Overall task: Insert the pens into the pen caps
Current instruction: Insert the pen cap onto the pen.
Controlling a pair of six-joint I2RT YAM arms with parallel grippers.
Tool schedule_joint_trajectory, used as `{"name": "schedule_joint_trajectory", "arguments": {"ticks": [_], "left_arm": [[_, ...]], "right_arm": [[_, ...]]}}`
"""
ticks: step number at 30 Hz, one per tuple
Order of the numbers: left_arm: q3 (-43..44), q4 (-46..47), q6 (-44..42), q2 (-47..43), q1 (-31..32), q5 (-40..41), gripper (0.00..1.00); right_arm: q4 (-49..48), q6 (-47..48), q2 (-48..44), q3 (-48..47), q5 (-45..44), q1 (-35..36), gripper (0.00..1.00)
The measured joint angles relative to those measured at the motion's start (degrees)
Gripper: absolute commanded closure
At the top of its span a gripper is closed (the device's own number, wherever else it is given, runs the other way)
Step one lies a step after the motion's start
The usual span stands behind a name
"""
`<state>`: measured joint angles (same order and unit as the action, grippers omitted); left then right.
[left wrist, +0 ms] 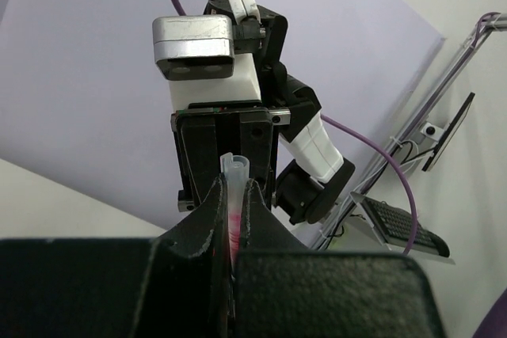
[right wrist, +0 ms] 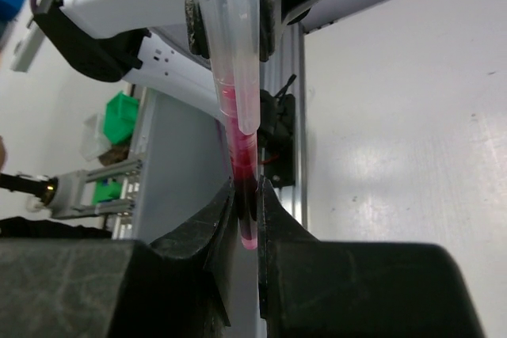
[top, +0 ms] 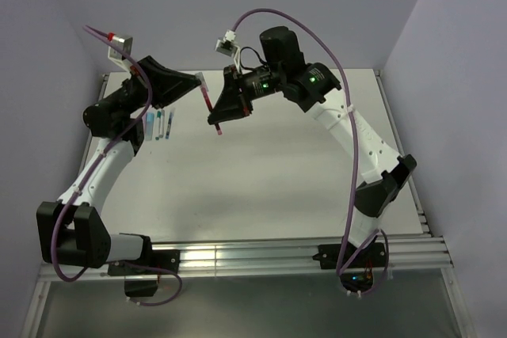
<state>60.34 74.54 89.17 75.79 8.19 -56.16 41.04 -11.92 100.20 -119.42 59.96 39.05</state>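
My left gripper (top: 198,82) is shut on a clear pinkish pen cap (left wrist: 235,187), held above the table's far left. My right gripper (top: 215,115) is shut on the red pen (top: 212,110), whose tail pokes out below the fingers. In the right wrist view the red pen (right wrist: 245,187) runs up from between my fingers into the clear cap (right wrist: 234,45), and the left gripper's fingers (right wrist: 202,5) clamp that cap at the top. The pen's front part sits inside the cap. In the left wrist view the right gripper (left wrist: 226,148) faces mine just behind the cap.
Several other pens and caps, one light blue (top: 148,122), lie in a row (top: 163,124) on the white table (top: 269,172) under the left arm. An aluminium rail (top: 301,251) runs along the near edge. Grey walls close in on three sides.
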Motion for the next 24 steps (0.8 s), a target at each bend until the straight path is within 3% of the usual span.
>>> {"name": "schedule_joint_trajectory", "arguments": {"ticks": [3,8,13,16,17,21,24], "left_arm": [[0.02,0.02,-0.24,0.00,0.00,-0.17,0.93],[0.17,0.02,-0.63,0.00,0.13,-2.51,0.68],[0.13,0.07,-1.05,0.00,1.60,-8.96,0.56],[0.13,0.26,-1.01,-0.02,0.22,-9.90,0.50],[0.13,0.24,-0.96,-0.02,-0.31,-10.03,0.43],[0.13,0.24,-0.42,-0.07,-1.90,-10.38,0.39],[0.13,0.22,-0.61,-0.39,-2.82,-10.69,0.31]], "right_arm": [[0.22,2.86,-0.13,0.07,-0.94,0.17,1.00],[-0.46,6.32,-1.07,1.05,-2.62,0.39,1.00],[-5.40,7.41,-2.29,1.05,-5.29,0.44,1.00],[-7.02,7.85,-3.10,1.25,-6.71,0.26,1.00],[-7.39,8.00,-3.30,1.42,-7.02,0.22,1.00],[-7.98,8.57,-3.58,1.84,-8.61,0.04,1.00],[-7.96,8.83,-3.58,1.84,-12.50,0.07,1.00]]}}
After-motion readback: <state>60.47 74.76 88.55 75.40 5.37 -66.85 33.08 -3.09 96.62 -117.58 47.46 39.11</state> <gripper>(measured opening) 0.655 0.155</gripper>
